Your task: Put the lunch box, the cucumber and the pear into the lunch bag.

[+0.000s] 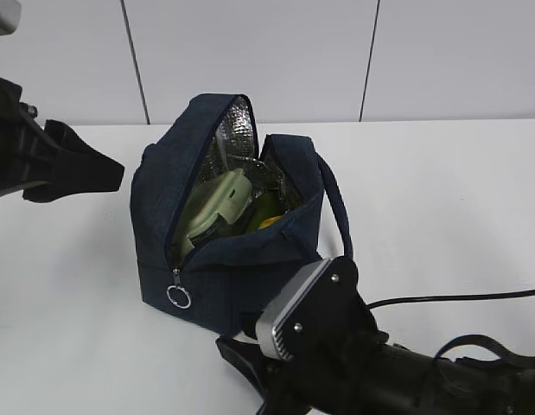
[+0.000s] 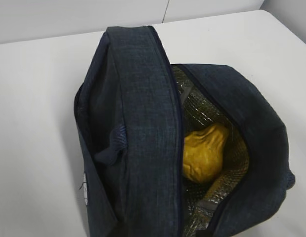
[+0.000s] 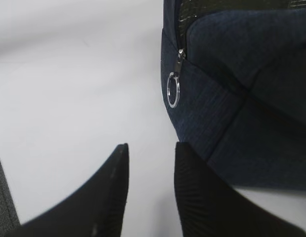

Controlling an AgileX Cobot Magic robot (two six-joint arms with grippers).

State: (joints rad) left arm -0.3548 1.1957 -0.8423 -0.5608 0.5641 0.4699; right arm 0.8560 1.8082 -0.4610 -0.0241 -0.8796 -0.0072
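Lunch bag (image 1: pixel 228 259) standing on the white desk (image 1: pixel 440 199) with its mouth unzipped; the lunch box (image 1: pixel 217 204), its pale green lid tilted, and the pear (image 2: pixel 204 152) lie inside against the silver lining, and a green shape beside the box is probably the cucumber (image 1: pixel 265 206), though too little shows to be sure. Judged from this, loading looks complete and any remaining step is closing the zipper. To do it well, the right gripper (image 3: pixel 150 163) should move forward to the zipper's ring pull and grip it without pushing the bag, since the soft bag would tip or slide easily. The right jaws stand apart with a narrow gap, holding nothing; the bag's lower corner lies just beyond and to the right of their tips, and the zipper's ring pull (image 3: pixel 173 90) hangs ahead of them, not touched. The left gripper (image 1: pixel 64 164) sits well to the side of the bag, near its top flap; whether its jaws are apart or together cannot be told, and nothing visible is in them.
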